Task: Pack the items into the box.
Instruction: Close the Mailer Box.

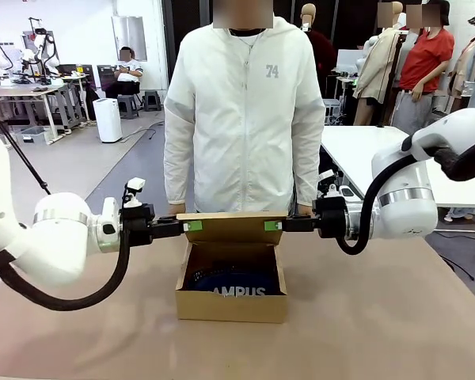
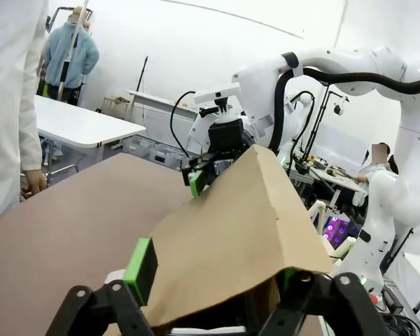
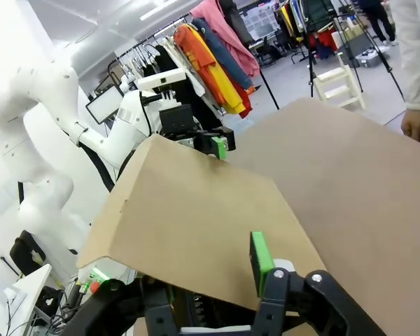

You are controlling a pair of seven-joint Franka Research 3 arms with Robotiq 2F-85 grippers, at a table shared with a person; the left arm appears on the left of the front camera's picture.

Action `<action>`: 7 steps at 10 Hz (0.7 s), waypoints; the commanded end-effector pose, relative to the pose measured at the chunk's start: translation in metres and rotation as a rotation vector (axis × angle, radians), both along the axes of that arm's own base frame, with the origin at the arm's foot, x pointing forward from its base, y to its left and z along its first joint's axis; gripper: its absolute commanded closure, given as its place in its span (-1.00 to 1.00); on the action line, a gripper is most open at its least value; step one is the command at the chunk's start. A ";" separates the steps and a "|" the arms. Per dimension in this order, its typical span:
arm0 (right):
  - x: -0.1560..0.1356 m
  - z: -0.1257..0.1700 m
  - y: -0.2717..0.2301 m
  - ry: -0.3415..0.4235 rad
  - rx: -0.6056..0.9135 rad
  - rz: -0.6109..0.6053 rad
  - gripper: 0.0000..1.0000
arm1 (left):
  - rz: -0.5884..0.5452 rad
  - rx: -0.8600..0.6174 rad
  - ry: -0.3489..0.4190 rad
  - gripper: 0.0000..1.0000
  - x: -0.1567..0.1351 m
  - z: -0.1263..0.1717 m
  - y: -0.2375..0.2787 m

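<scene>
With both grippers, left (image 1: 191, 226) and right (image 1: 274, 226), grasping the flap lid (image 1: 233, 226), uneven lowering may crease it.

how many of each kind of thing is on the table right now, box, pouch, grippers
cardboard box: 1
navy pouch inside it: 1
grippers at the lid, left gripper and right gripper: 2
total: 4

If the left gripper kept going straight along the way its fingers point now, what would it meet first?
The raised brown cardboard flap lid of the box: the left gripper already sits at its edge. Beyond the flap, the right gripper faces it from the opposite edge, though depth is hard to judge.
</scene>
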State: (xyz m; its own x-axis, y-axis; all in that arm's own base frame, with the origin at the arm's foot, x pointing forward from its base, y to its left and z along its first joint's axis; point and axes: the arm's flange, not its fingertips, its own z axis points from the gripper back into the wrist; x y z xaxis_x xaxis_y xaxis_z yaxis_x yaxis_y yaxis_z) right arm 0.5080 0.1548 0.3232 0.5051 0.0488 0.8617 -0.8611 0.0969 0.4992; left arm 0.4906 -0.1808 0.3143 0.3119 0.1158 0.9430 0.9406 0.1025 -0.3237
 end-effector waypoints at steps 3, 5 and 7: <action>-0.016 0.012 -0.033 0.021 0.041 -0.006 -1.00 | 0.047 0.001 -0.041 -1.00 -0.029 0.000 0.036; -0.031 0.015 -0.070 0.020 0.048 -0.091 -1.00 | 0.119 -0.006 -0.071 -1.00 -0.049 0.004 0.069; -0.033 0.015 -0.090 0.029 0.129 -0.126 -1.00 | 0.184 -0.147 -0.093 -1.00 -0.061 0.011 0.096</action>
State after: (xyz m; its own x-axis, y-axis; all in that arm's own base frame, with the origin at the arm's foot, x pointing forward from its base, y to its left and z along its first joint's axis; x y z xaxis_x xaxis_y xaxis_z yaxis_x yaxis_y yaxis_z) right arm 0.4787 0.0626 0.3334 0.5234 -0.0790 0.8484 -0.8341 0.1560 0.5290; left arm 0.4406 -0.0884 0.3220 0.2383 0.2198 0.9460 0.9294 0.2312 -0.2878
